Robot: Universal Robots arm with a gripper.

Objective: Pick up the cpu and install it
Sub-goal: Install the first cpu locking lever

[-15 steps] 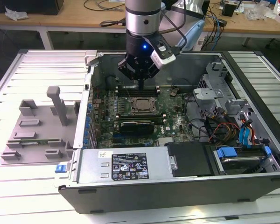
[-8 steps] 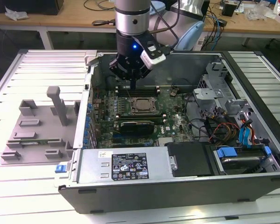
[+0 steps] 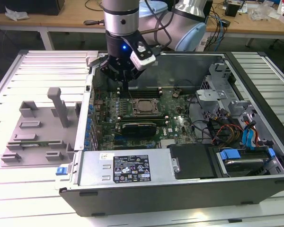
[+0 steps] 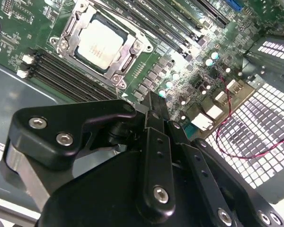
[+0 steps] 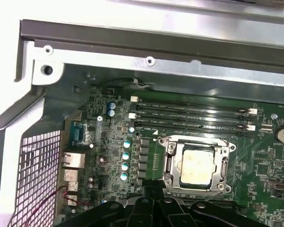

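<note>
Installation looks nearly finished: the cpu (image 4: 100,43) lies flat inside the socket frame (image 5: 171,161) on the motherboard (image 3: 177,120). The gripper (image 3: 125,87) hangs just above the socket's far side, fingers together and holding nothing. Whether the frame is latched is unclear.

There's the cpu (image 5: 198,164), silvery-grey top facing up. It lies flat, square inside the socket frame (image 5: 169,163) on the motherboard (image 5: 265,161).
</note>
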